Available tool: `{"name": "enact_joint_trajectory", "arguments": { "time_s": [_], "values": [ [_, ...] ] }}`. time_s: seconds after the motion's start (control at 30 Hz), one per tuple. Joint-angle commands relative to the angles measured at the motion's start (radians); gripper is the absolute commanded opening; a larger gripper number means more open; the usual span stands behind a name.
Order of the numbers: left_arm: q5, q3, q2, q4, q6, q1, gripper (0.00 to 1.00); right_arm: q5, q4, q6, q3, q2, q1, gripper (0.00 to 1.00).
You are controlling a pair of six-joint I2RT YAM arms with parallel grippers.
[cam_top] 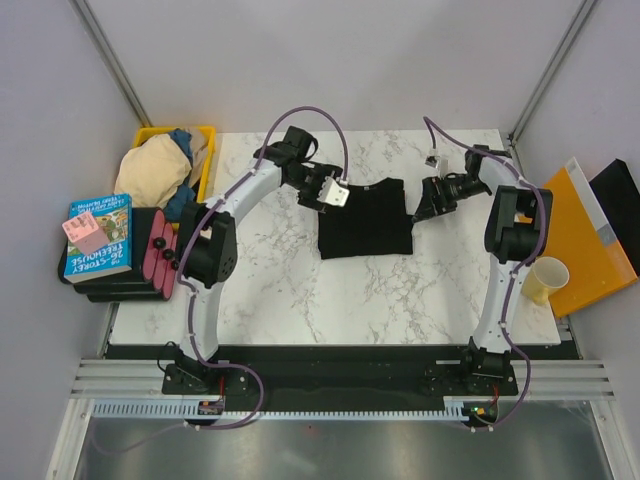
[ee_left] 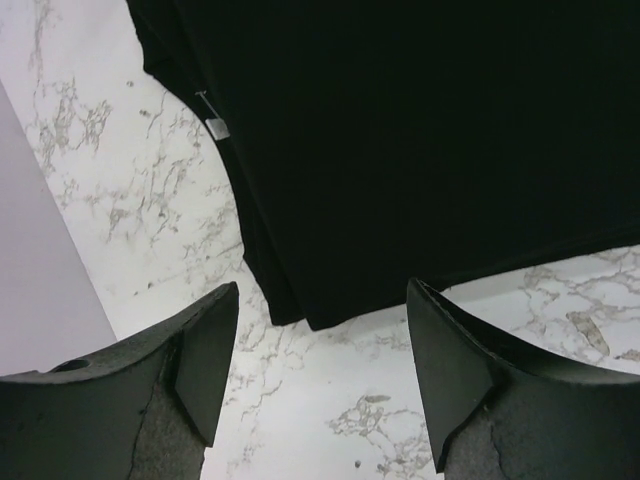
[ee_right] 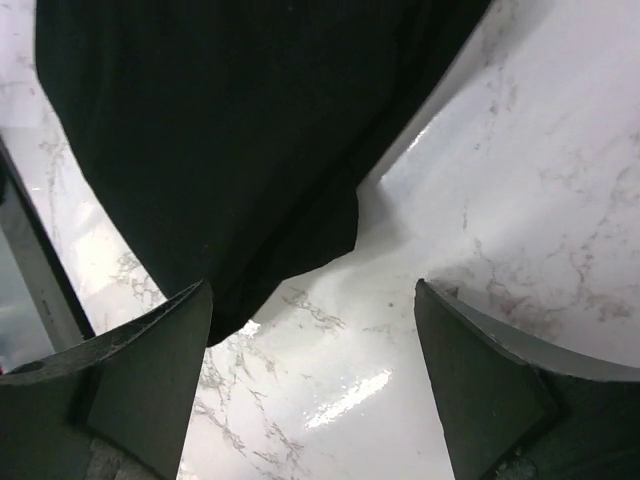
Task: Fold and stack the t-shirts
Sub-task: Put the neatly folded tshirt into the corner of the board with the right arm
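A black t-shirt lies folded on the marble table, at its back middle. My left gripper is open just off the shirt's far left corner; in the left wrist view the shirt fills the top, a white tag showing, and the gripper holds nothing. My right gripper is open beside the shirt's right edge; in the right wrist view the shirt lies just ahead of the empty gripper. More shirts are heaped in a yellow bin at the back left.
Books and a dark red case sit left of the table. An orange folder and a mug lie at the right edge. Grey walls close in behind.
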Motion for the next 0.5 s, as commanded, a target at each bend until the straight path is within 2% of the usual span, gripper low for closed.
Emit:
{"name": "enact_joint_trajectory", "arguments": {
  "time_s": [0.0, 0.13, 0.23, 0.47],
  "values": [
    [-0.021, 0.023, 0.038, 0.037, 0.016, -0.025, 0.75, -0.125, -0.123, -0.07, 0.048, 0.08, -0.007, 0.89],
    [-0.03, 0.043, 0.081, 0.06, 0.027, -0.053, 0.77, -0.213, -0.181, -0.124, 0.049, 0.129, -0.009, 0.87],
    [-0.029, -0.009, 0.089, 0.15, 0.039, -0.075, 0.8, -0.241, -0.195, -0.127, 0.051, 0.148, -0.007, 0.86],
    [-0.039, -0.045, 0.107, 0.205, 0.01, -0.091, 0.82, -0.251, -0.201, -0.138, 0.051, 0.152, 0.016, 0.83]
  ]
}}
